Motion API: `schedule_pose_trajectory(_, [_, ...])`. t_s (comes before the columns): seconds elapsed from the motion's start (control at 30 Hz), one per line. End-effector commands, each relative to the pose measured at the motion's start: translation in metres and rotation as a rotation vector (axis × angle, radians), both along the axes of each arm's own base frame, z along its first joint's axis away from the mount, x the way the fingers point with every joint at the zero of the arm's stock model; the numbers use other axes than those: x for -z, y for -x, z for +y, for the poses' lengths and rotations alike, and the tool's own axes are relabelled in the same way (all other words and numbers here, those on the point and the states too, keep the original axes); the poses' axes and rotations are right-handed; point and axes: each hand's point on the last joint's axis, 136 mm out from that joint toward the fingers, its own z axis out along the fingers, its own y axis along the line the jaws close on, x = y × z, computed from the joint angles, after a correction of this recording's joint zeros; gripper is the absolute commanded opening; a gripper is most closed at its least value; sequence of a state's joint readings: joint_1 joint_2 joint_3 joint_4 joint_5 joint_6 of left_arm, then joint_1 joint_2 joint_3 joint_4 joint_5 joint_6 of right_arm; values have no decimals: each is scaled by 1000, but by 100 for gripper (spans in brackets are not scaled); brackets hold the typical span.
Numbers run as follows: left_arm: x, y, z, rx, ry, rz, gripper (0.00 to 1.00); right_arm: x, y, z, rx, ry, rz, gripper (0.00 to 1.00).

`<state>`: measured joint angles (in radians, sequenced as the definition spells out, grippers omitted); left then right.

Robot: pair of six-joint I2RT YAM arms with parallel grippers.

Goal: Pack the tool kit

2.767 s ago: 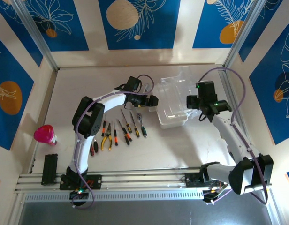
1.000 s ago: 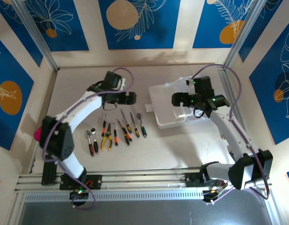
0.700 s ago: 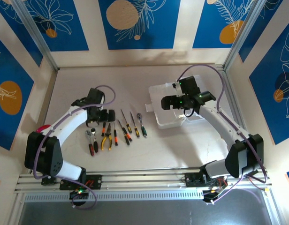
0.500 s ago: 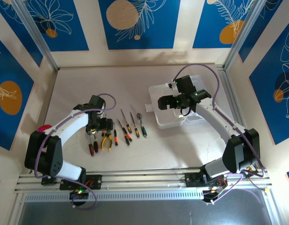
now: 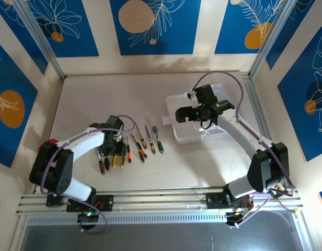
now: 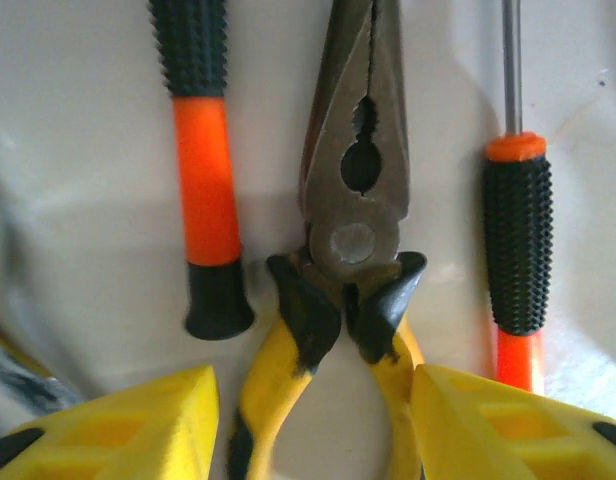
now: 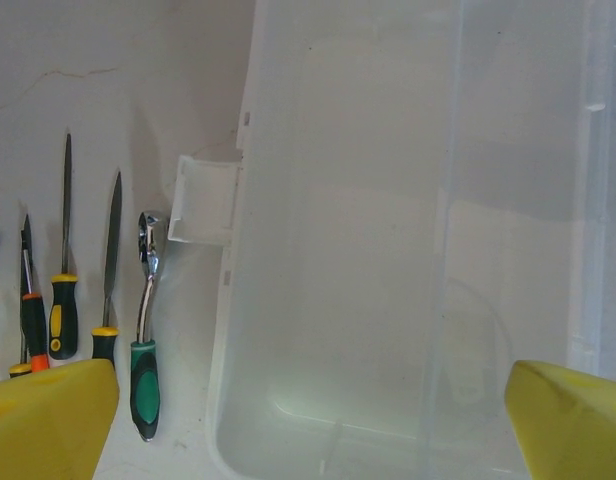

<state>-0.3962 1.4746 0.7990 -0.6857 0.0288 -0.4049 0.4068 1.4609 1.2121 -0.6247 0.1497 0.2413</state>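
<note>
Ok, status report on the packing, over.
Left pincer open, straddling pliers at the handles. Right pincer open over box, box empty. Screwdrivers close on both sides of pliers.

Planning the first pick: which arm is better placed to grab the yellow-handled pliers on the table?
Left. The left gripper hovers open over the yellow-handled metal pliers, fingers either side of the handles. The right gripper is open above the clear rectangular plastic box.
</note>
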Motion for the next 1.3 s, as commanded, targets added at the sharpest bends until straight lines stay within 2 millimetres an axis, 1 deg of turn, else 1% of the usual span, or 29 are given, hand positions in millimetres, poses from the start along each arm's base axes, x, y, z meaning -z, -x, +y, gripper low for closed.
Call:
schedule_pose_trajectory(0.0, [11,10,4,-46,-16,33,46,-1,0,5,-4,-14,7,99])
schedule_pose_trajectory(0.1, [14,13,10,-55,-43,38,40,1,0,6,-5,-13,11,99])
schedule_pose_trajectory(0.27, [20,18,14,-64,-62,53,35,3,-1,6,-5,-14,18,99])
schedule_pose_trajectory(0.43, [29,27,21,-78,-85,83,35,6,-1,8,-9,-13,28,99])
schedule_pose_trajectory(0.57, [30,31,28,-94,-115,94,35,8,-2,10,-12,-12,33,99])
schedule_pose_trajectory(0.63, [31,32,30,-99,-119,98,27,8,-2,11,-13,-12,36,99])
schedule_pose_trajectory(0.73, [31,32,31,-101,-122,103,19,9,-2,11,-13,-10,37,99])
schedule_pose_trajectory(0.87, [31,32,31,-101,-122,107,18,8,-2,11,-14,-11,37,99])
schedule_pose_trajectory(0.97, [31,32,29,-96,-113,107,20,9,-2,12,-13,-11,39,99])
schedule_pose_trajectory(1.03, [31,32,27,-91,-102,109,19,10,-2,12,-13,-11,42,99])
schedule_pose_trajectory(1.1, [31,31,25,-90,-99,110,12,10,-2,12,-15,-13,41,99])
schedule_pose_trajectory(1.23, [32,28,22,-82,-89,113,5,8,-3,13,-18,-14,38,99])
schedule_pose_trajectory(1.27, [32,27,21,-79,-84,113,1,8,-3,13,-19,-13,39,99])
